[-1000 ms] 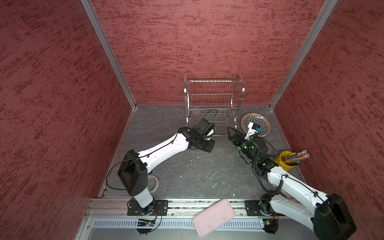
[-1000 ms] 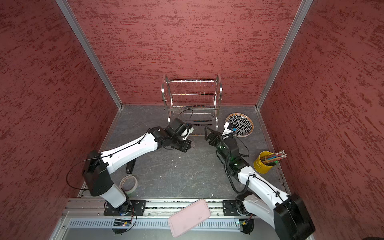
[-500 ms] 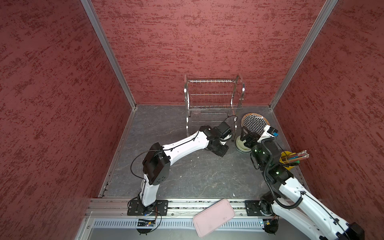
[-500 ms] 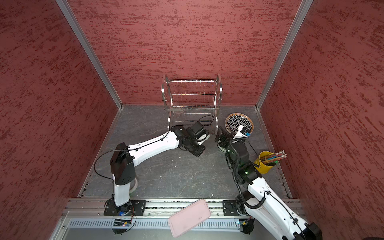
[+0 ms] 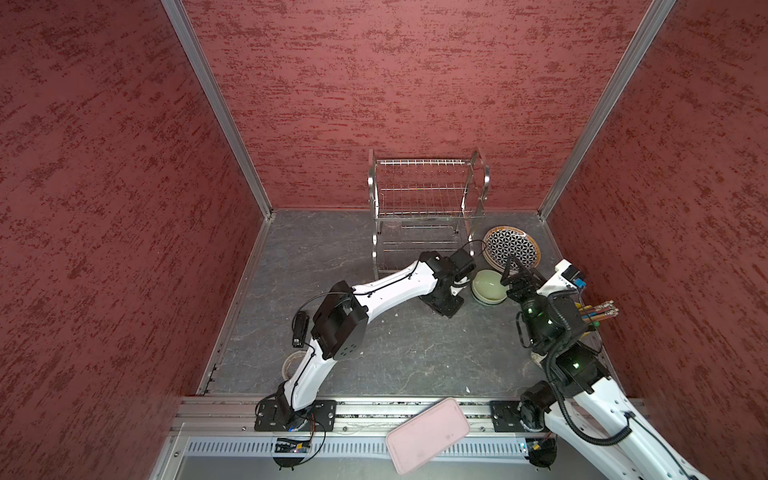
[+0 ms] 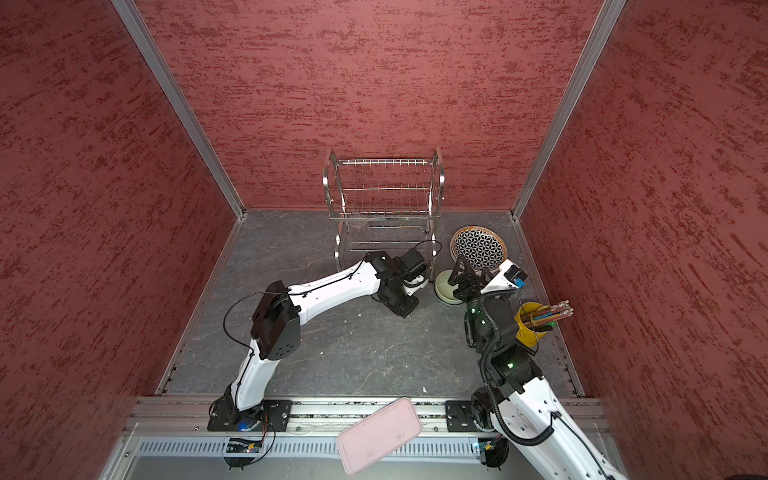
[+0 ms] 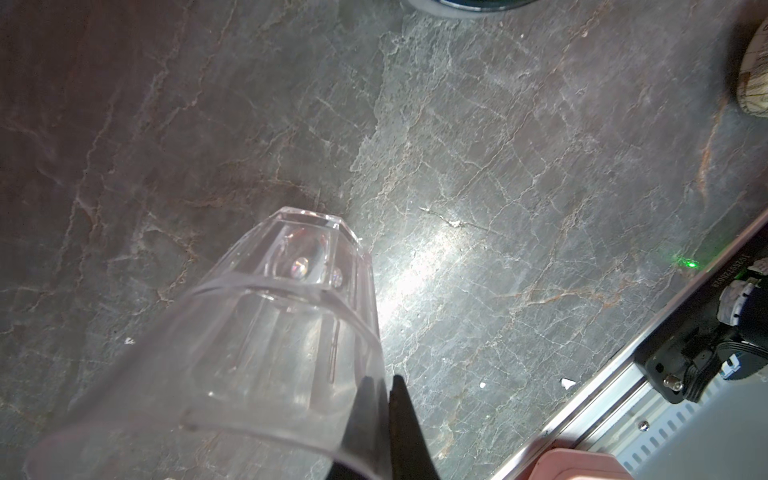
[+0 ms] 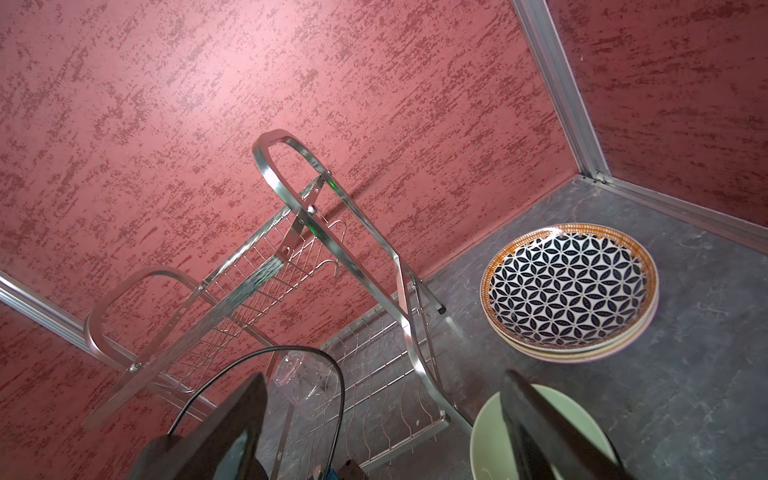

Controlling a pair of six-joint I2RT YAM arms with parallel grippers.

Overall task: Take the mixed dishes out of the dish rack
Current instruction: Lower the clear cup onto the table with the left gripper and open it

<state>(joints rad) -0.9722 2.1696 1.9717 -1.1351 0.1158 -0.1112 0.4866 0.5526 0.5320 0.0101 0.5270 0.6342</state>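
Nearest, at the bottom edge of both top views, the pink tray (image 5: 428, 434) (image 6: 378, 434) lies askew across the front rail, just as it did a second ago. At right, the yellow cup of sticks (image 6: 532, 326) stands on the grey table (image 5: 415, 353) close against the right arm and has not moved.

Further in, right of centre, the left gripper (image 5: 445, 305) (image 6: 400, 306) hangs just left of the pale green bowl (image 5: 488, 286) (image 6: 444, 287). A second ago it was further left, at the rack's front, with its arm held higher. Now the arm reaches further right and its elbow is lower. In the left wrist view its jaws pinch the wall of a clear cup (image 7: 286, 332). Whether the cup's base touches the table cannot be told.

The bowl sits upright where it was half a second ago; a second ago it did not show. The right gripper (image 5: 519, 273) (image 6: 471, 272) (image 8: 382, 374), which was nearer the middle a second ago, hovers over the bowl's right side. Its jaws are spread wide and grip nothing. One finger (image 8: 540, 428) crosses above the bowl.

Behind them, the geometric plate (image 5: 511, 247) (image 6: 478, 247) (image 8: 565, 286) tops a plate stack, unchanged. Farthest, at upper centre against the back wall, stands the dish rack (image 5: 428, 195) (image 6: 384, 195). A second clear cup (image 8: 307, 384) lies on its lower tier.
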